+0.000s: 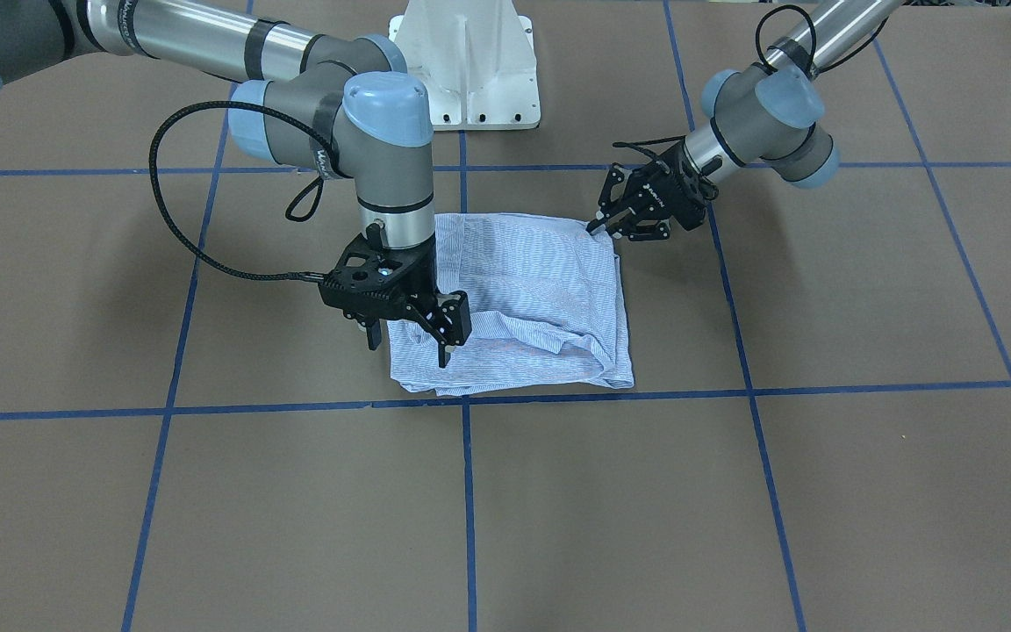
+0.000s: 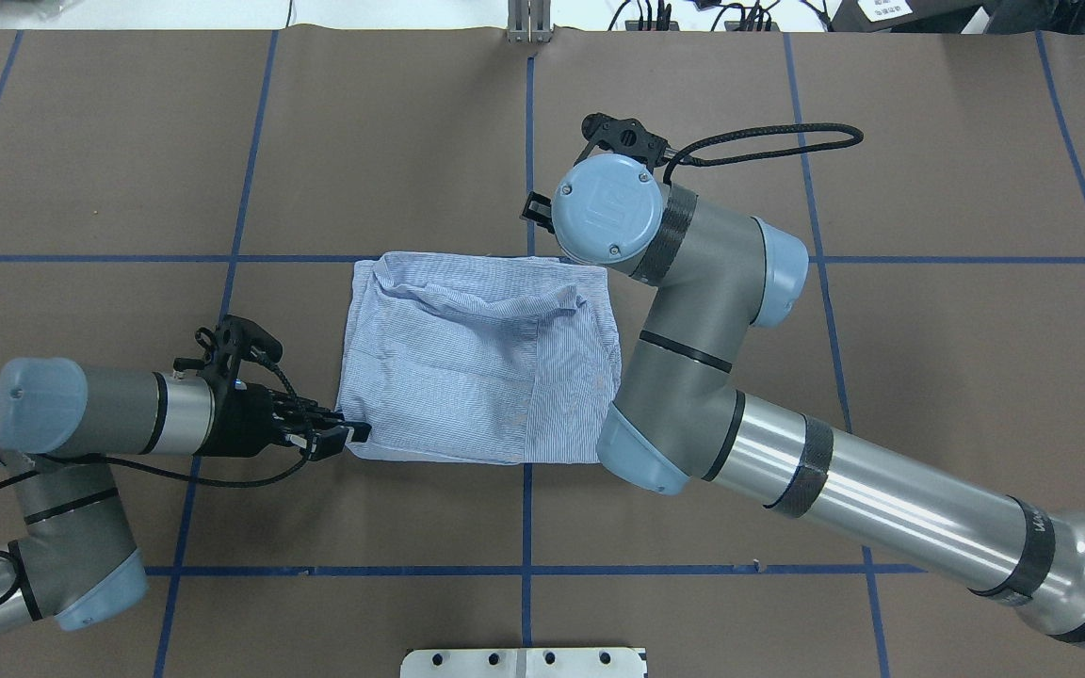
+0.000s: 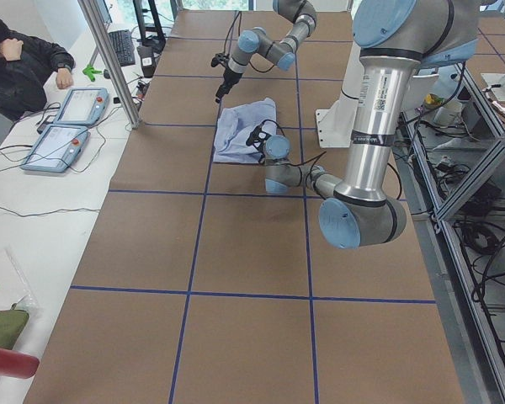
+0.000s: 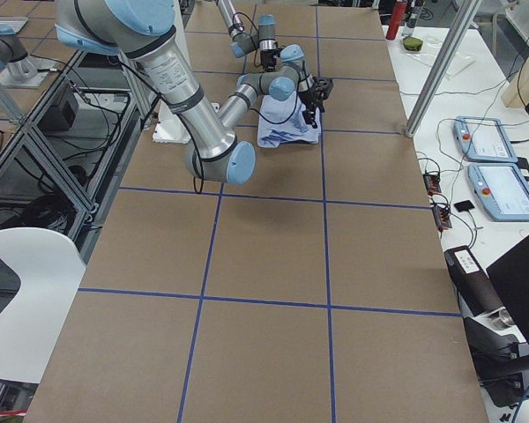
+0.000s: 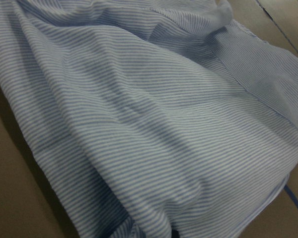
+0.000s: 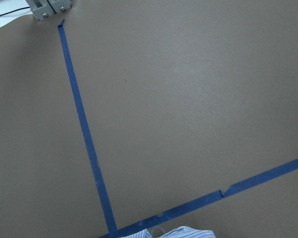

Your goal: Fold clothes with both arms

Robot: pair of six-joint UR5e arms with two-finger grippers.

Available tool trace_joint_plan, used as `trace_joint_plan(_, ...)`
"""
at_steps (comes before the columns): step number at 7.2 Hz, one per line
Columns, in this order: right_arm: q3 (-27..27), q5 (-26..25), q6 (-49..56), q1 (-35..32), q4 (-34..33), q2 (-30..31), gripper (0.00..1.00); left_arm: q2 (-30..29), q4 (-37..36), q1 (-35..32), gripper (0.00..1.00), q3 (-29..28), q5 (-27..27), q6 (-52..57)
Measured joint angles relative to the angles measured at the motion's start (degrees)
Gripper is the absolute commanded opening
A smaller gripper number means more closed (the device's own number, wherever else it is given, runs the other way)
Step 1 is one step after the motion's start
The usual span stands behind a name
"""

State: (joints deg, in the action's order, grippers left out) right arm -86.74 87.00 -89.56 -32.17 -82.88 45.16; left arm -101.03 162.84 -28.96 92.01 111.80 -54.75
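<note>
The light blue striped shirt lies folded into a rough square in the middle of the table, with wrinkles across its top. My left gripper is low at the shirt's corner nearest the robot on its left side, its fingers drawn together on the cloth edge. The left wrist view is filled with shirt fabric. My right gripper hangs open just above the shirt's far corner on the opposite side, holding nothing. Its wrist view shows bare table and a sliver of shirt.
Blue tape lines divide the brown table into squares. The white pedestal base stands behind the shirt. A seated person and two teach pendants are at a side table past the far edge.
</note>
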Motion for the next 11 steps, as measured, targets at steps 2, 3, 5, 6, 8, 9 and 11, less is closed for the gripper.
trace_joint_plan(2,0.0,0.1,0.0,0.0,0.0,0.0,1.0,-0.1,-14.7,-4.6,1.0,6.7,2.7,2.0)
trace_joint_plan(3,0.0,0.1,0.0,0.0,0.1,0.0,1.0,-2.2,-23.3,-6.0,1.0,9.3,2.9,3.2)
trace_joint_plan(5,-0.9,-0.1,-0.7,0.9,0.2,0.1,1.0,-10.9,-38.6,-6.8,1.0,11.3,2.7,3.4)
trace_joint_plan(6,-1.6,-0.5,-1.1,2.6,0.1,0.1,1.0,-13.2,-42.0,-6.9,1.0,11.7,2.7,3.4)
trace_joint_plan(8,-1.8,-2.8,1.0,7.4,-0.1,-0.2,1.0,-14.1,-43.9,-8.1,1.0,12.1,2.9,4.2)
trace_joint_plan(9,-1.5,-3.5,5.4,9.4,-0.1,-0.3,1.0,-13.9,-44.2,-9.5,1.0,12.2,3.1,6.1)
trace_joint_plan(11,2.2,-5.6,12.4,11.4,0.0,-2.5,1.0,-11.8,-44.5,-14.1,1.0,12.4,4.4,16.6)
